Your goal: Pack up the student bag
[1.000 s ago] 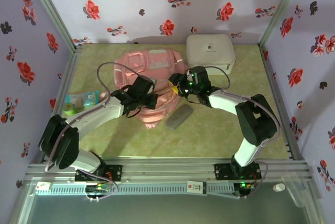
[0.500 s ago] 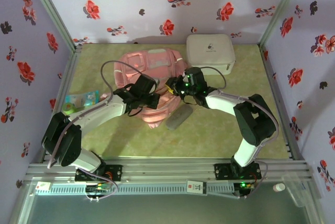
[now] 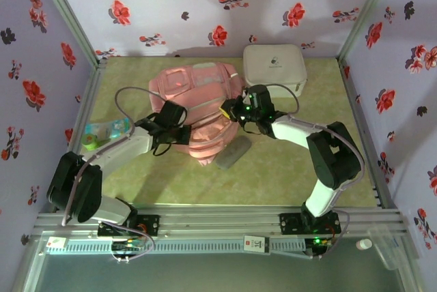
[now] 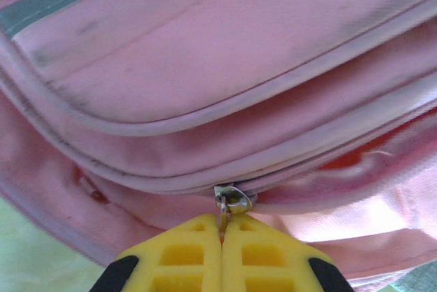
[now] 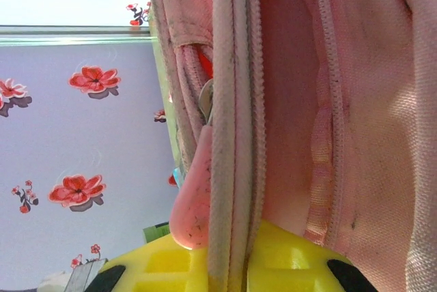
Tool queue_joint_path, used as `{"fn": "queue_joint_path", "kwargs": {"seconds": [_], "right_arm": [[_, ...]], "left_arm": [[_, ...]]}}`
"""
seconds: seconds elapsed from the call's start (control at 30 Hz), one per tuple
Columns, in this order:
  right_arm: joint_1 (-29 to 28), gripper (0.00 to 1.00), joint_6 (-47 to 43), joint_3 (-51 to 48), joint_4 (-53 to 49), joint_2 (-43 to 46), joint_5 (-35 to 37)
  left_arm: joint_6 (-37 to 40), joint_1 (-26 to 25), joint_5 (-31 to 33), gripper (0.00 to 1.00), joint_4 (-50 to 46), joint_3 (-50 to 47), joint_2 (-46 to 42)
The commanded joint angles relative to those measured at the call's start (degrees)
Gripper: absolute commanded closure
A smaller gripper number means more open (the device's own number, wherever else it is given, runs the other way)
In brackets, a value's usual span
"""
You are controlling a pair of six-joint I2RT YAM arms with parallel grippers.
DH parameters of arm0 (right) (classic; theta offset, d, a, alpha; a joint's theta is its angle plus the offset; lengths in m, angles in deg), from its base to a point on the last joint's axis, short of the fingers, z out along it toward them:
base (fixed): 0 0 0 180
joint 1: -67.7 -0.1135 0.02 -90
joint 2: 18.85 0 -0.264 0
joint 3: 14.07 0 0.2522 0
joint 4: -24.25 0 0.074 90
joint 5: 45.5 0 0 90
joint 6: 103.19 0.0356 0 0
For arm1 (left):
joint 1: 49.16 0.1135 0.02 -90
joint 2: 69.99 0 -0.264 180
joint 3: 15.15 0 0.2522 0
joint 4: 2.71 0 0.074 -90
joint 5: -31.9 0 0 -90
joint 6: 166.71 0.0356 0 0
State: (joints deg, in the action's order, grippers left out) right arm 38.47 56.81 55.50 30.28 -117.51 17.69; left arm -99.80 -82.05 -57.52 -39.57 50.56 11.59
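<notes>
Okay, the student bag (image 3: pixel 198 84) lies flat mid-table (image 3: pixel 293 162), pink, with both arms reaching onto its near part. The left gripper (image 4: pixel 222 232) is at the bag's near-left edge, its yellow fingers (image 4: pixel 184 254) pressed together and clenched on the small metal zipper pull (image 4: pixel 231 198), which sits at the end of the curved zip line just above the fingertips. To the right of that pull the zip gapes a little and an orange lining (image 4: pixel 355 159) shows inside. The right gripper (image 5: pixel 229 261) is at the bag's near-right edge, its yellow pads either side of a piped seam of the bag, jaws closed down and grasping that pink fabric edge; a second metal zip tab (image 5: pixel 207 99) hangs just beyond the grip. A white hard case (image 3: pixel 274 67) sits just beside the bag's far-right corner. A grey pouch (image 3: pixel 233 151) lies at the bag's near-right corner, about touching it. A green-and-blue packet (image 3: pixel 106 133) lies left of the bag, apart from it.
</notes>
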Motion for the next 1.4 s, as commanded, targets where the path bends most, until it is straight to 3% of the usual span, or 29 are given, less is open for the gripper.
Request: {"fn": "queue_joint_path", "kwargs": {"seconds": [0.0,0.13,0.33,0.6,0.73,0.97,1.17,1.37], "right_arm": [[2.64,0.9,-2.09,2.37,1.38,1.45,3.13],[2.45,0.81,-0.25,2.03,1.49,1.54,2.11],[0.58,0.53,5.7,-0.11,4.38,2.3,2.09],[-3.6,0.47,10.5,-0.15,5.55,1.1,3.36],[-4.56,0.5,11.91,0.51,6.33,-0.67,3.53],[-4.21,0.8,6.7,1.88,2.79,1.01,6.69],[-2.6,0.89,2.92,2.68,-0.21,4.04,8.99],[-1.88,0.91,2.51,3.95,-0.29,4.34,7.42]], "left_arm": [[1.79,2.47,2.41,1.0,0.46,-0.73,-2.7],[2.71,1.35,-1.03,1.0,1.31,1.91,-4.09],[3.91,-3.53,-1.44,1.0,1.28,6.59,-3.19],[4.15,-6.21,-1.63,1.0,1.55,9.05,0.31],[4.37,-6.36,-1.48,1.0,1.55,9.14,0.95],[4.21,-4.85,2.58,1.0,-1.18,6.04,-1.75],[1.65,0.68,4.02,1.0,-2.7,-1.3,-7.36],[5.86,7.27,4.8,1.0,3.33,-7.86,-9.66]]}}
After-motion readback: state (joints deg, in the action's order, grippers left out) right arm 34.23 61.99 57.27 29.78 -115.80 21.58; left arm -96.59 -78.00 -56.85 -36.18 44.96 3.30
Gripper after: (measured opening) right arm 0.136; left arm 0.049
